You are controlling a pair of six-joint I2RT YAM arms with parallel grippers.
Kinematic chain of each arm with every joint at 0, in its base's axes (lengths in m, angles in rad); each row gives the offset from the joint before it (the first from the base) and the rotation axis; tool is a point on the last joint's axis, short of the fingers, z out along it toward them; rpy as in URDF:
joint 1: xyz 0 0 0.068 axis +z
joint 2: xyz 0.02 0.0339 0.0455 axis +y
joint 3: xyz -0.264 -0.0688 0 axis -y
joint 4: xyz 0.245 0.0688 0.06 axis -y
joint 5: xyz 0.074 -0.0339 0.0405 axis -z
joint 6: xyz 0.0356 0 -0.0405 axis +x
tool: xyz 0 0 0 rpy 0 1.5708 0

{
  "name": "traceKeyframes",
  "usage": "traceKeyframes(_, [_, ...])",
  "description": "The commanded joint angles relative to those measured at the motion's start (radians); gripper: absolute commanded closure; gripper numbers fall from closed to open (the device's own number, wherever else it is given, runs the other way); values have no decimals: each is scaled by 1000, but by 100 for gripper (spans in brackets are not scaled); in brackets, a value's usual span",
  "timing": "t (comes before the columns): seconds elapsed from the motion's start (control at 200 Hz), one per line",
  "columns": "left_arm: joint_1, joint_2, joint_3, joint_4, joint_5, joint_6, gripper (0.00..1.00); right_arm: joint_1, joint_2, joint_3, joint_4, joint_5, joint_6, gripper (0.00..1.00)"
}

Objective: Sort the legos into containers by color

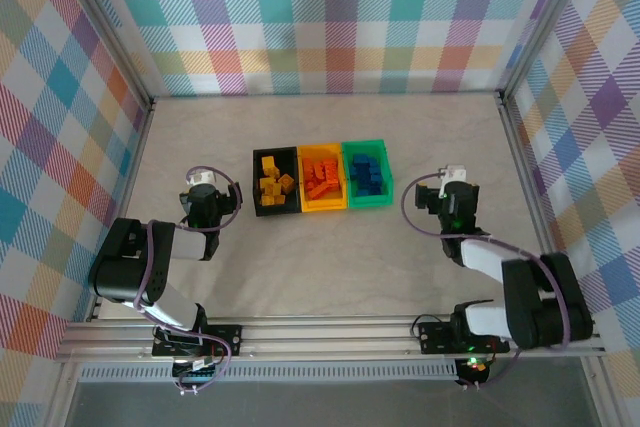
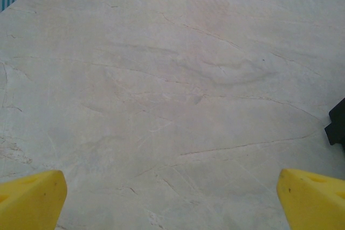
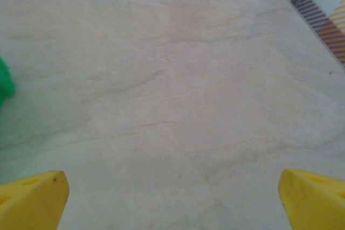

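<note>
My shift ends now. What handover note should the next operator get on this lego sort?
Grippers: left gripper open and empty, left of the black bin; right gripper open and empty, right of the green bin.
Things: yellow legos in the black bin, orange legos in the orange bin, blue legos in the green bin.
Done: sorting looks complete; no loose brick seen on the table.
Left: probably nothing.

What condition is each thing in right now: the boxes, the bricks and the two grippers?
Black bin: open-topped, holding the yellow bricks.
Orange bin: open-topped, holding the orange bricks.
Green bin: open-topped, holding the blue bricks.
Left gripper: open, holding nothing.
Right gripper: open, holding nothing.
</note>
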Motion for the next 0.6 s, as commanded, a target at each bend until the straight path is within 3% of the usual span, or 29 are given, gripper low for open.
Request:
traceKeyframes(0.0, [4,-6,7,46,-12,9,0,-60,120,6,248,-148,24,0])
traceKeyframes(0.07, [4,-6,7,46,-12,11,0,-66,216,-1,373,-194,5,0])
traceKeyframes(0.125, [3,-6,7,46,-12,11,0,-82,187,37,235,-221,23,0])
traceKeyframes(0.595, [3,-4,8,44,-13,11,0,-100,188,27,266,-207,53,0])
